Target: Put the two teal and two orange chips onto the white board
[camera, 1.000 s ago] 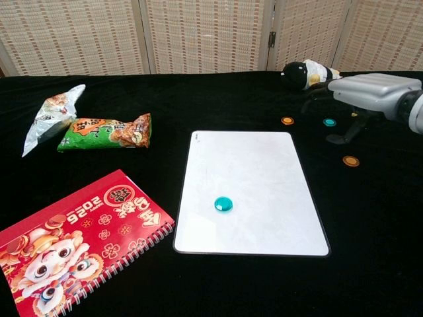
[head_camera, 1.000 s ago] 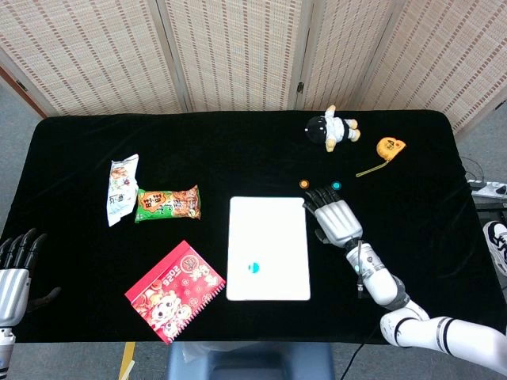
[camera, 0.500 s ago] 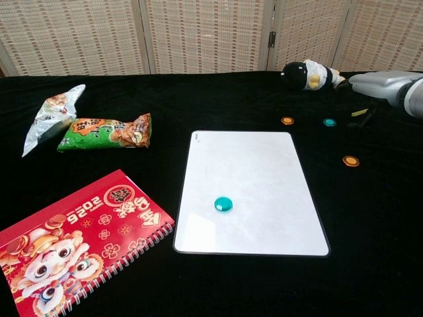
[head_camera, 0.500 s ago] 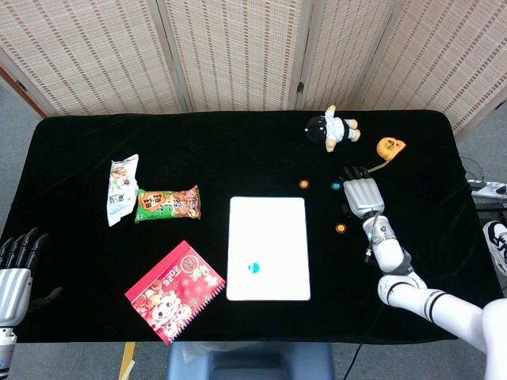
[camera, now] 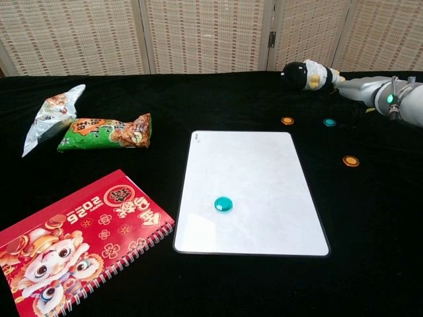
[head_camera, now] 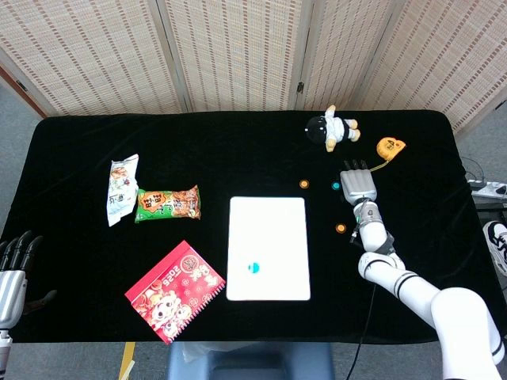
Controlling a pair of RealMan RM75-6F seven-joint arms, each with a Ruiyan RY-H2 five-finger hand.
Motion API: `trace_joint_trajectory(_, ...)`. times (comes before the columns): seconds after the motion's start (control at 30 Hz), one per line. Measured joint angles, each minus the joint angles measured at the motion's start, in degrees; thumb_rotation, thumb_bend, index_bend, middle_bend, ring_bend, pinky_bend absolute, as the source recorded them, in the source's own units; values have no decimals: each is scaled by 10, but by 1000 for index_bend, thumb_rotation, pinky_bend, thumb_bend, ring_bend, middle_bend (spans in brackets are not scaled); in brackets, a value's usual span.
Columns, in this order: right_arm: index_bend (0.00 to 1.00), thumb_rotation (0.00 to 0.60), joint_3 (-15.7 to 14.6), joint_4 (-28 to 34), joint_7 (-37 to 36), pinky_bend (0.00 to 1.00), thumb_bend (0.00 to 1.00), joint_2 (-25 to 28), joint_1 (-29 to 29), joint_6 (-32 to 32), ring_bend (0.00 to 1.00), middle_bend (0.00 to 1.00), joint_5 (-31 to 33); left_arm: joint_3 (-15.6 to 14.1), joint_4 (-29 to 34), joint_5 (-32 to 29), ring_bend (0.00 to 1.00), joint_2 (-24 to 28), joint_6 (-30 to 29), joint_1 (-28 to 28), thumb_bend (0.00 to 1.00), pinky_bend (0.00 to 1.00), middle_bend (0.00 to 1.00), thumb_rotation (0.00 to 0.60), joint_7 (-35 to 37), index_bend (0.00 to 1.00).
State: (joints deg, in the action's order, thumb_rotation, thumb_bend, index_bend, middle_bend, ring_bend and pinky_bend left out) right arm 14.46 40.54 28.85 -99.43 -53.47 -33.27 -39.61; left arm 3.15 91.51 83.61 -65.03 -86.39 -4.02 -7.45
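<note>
The white board (head_camera: 269, 222) (camera: 244, 165) lies flat at mid-table with one teal chip (head_camera: 253, 267) (camera: 223, 204) on it. Off the board to its right, on the black cloth, lie an orange chip (head_camera: 304, 184) (camera: 287, 121), a second teal chip (head_camera: 336, 187) (camera: 328, 122) and another orange chip (head_camera: 341, 228) (camera: 350, 160). My right hand (head_camera: 358, 184) (camera: 360, 89) hovers just right of the loose teal chip, fingers stretched out, holding nothing. My left hand (head_camera: 12, 265) is at the table's near left edge, fingers apart and empty.
A penguin toy (head_camera: 331, 129) (camera: 307, 74) and an orange tape measure (head_camera: 389, 147) sit behind the right hand. Two snack bags (head_camera: 166, 203) (camera: 106, 132) and a red notebook (head_camera: 174, 290) (camera: 76, 231) lie left of the board.
My right hand moved from the board's upper right corner out to the right and back, uncovering the nearer orange chip. The left hand barely moved. No chip moved.
</note>
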Motion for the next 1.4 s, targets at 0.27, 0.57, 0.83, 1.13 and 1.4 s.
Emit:
trace_joint_trajectory(0.27,336,600,7,-88,3,0,292,-44,-28,38,15,78,9,0,5,-6,0,1,4,0,98,0,0,600,-6,0)
trace_joint_trajectory(0.57,398,600,16,-154,-4,0,292,-79,-41,62,20,99,-3,1,7,-8,0,1,7,-1,98,0,0,600,-9,0)
trace_joint_trajectory(0.83,411,600,25,-182,-9,0,292,-94,-46,70,26,105,-20,2,5,-10,0,0,9,-2,98,0,0,600,-7,0)
trace_joint_trajectory(1.13,461,600,33,-196,-6,0,291,-105,-48,73,38,132,-36,2,-1,-11,0,-3,12,-3,99,0,0,600,-2,0)
trace_joint_trajectory(1.4,471,600,35,-168,-17,0,291,-91,-42,57,43,140,-60,3,-5,-9,0,-3,12,-5,99,0,0,600,3,0)
